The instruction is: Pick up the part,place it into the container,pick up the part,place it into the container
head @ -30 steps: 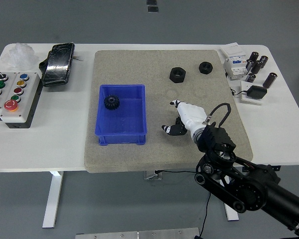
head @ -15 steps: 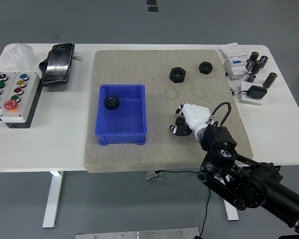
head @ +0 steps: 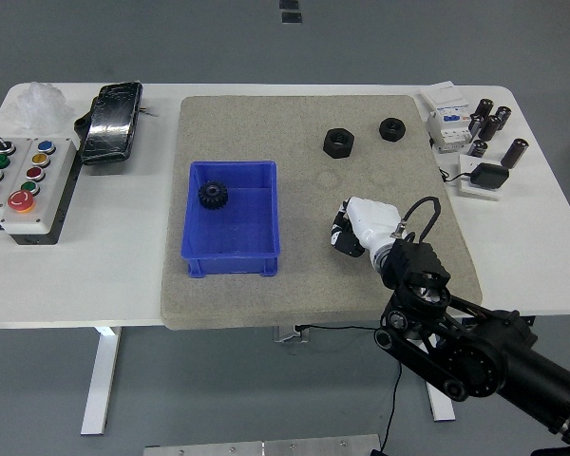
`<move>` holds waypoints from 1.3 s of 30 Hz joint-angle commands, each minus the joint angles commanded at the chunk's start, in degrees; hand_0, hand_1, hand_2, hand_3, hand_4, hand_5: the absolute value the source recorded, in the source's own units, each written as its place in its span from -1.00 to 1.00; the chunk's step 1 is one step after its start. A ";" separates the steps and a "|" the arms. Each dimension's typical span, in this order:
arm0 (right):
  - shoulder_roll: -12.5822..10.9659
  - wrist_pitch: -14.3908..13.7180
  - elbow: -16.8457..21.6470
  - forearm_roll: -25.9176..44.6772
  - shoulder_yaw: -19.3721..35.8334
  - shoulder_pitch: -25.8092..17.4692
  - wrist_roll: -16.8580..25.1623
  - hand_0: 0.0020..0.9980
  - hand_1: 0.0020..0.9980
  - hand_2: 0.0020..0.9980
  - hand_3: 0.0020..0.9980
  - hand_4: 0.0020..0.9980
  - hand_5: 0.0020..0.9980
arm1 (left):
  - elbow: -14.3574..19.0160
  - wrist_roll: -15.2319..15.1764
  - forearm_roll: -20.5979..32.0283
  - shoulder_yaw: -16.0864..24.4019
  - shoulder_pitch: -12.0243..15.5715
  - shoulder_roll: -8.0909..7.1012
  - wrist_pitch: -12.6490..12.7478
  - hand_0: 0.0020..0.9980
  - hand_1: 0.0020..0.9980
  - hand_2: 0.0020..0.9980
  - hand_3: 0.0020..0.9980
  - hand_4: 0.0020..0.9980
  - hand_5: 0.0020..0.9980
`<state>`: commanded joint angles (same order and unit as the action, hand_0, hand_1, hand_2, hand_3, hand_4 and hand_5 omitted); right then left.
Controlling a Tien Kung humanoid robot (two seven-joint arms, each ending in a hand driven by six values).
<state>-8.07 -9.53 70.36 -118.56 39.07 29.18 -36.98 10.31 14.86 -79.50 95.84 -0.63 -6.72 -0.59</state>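
The robot's white right hand (head: 353,231) curls down on the mat, whether gripping a part I cannot tell, right of the blue plastic bin (head: 232,249) already holding one black gear (head: 212,196).

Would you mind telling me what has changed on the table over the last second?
The right hand has drawn slightly rightward on the mat, and its fingers, spread a second ago, have curled in; I cannot tell whether they hold anything. The gear in the blue bin and both nuts stayed put.
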 joint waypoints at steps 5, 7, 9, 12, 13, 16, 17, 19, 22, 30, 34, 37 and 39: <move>-0.07 -2.82 -0.07 -0.49 -1.54 1.20 0.00 -0.38 -0.07 -0.23 -0.10 -0.97 -0.86 | 0.00 -0.02 0.08 -0.03 -0.07 -0.03 0.04 0.24 0.03 0.10 0.28 0.24 -0.20; -0.05 -4.14 0.08 -0.33 -2.48 2.08 0.00 -0.38 -0.07 -0.24 -0.12 -0.95 -0.89 | 0.00 0.00 0.09 -0.03 -0.07 -0.03 0.05 0.24 0.03 0.10 0.28 0.24 -0.20; 0.16 -6.03 0.36 0.88 -4.26 3.67 0.22 -0.38 -0.07 -0.24 -0.12 -0.95 -0.89 | 0.00 0.03 0.13 -0.07 -0.08 -0.04 0.06 0.24 0.03 0.10 0.28 0.24 -0.20; 0.99 -8.52 0.70 2.62 -7.34 6.29 1.51 -0.38 -0.07 -0.24 -0.12 -0.95 -0.89 | 0.00 0.07 0.20 -0.14 -0.11 -0.08 0.07 0.24 0.03 0.10 0.28 0.24 -0.20; 1.38 -9.38 0.78 3.36 -8.37 7.15 2.16 -0.38 -0.07 -0.24 -0.12 -0.95 -0.89 | 0.00 0.09 0.22 -0.15 -0.11 -0.08 0.07 0.24 0.03 0.10 0.28 0.24 -0.20; 3.07 -12.12 0.91 6.00 -11.98 9.98 4.90 -0.38 -0.07 -0.25 -0.15 -0.96 -0.93 | 0.00 0.19 0.23 -0.18 -0.11 -0.13 0.09 0.23 0.03 0.10 0.28 0.25 -0.19; 3.62 -13.04 0.90 6.97 -13.21 10.68 5.90 -0.38 -0.07 -0.25 -0.15 -0.96 -0.93 | 0.00 0.22 0.24 -0.18 -0.10 -0.15 0.10 0.23 0.03 0.10 0.28 0.25 -0.19; 4.66 -14.88 0.81 7.83 -15.72 12.33 7.39 -0.09 0.23 0.23 0.20 -0.36 -0.66 | 0.00 0.28 0.30 -0.25 -0.10 -0.16 0.11 0.24 0.03 0.10 0.28 0.25 -0.17; 5.84 -15.08 0.51 6.27 -19.27 14.39 7.55 -0.09 0.23 0.23 0.20 -0.36 -0.66 | 0.00 0.34 0.48 -0.44 -0.11 -0.20 0.11 0.24 0.03 0.10 0.28 0.25 -0.17; 7.21 -8.96 -1.38 2.03 -21.36 15.77 3.87 0.50 0.69 0.77 0.71 0.18 -0.33 | 0.00 0.52 0.38 -0.36 -0.02 -0.29 0.15 0.24 0.03 0.10 0.29 0.26 -0.16; 7.20 -8.43 -2.01 1.54 -20.46 15.06 3.32 0.60 0.74 0.82 0.79 0.34 -0.26 | 0.00 0.49 0.34 -0.38 0.00 -0.28 0.14 0.24 0.03 0.11 0.29 0.26 -0.15; 7.08 -9.68 -1.97 1.63 -18.91 14.30 3.56 0.54 0.69 0.74 0.67 0.37 -0.22 | 0.00 0.47 0.30 -0.38 0.01 -0.27 0.12 0.24 0.03 0.11 0.29 0.26 -0.14; 6.64 -11.20 -1.39 2.21 -16.60 13.16 4.16 0.54 0.69 0.74 0.67 0.37 -0.22 | 0.00 0.40 0.27 -0.40 0.00 -0.25 0.10 0.24 0.03 0.11 0.29 0.26 -0.14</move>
<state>-1.43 -20.73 68.97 -116.34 22.47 42.34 -32.82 10.31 15.27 -79.23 95.44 -0.63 -6.97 -0.49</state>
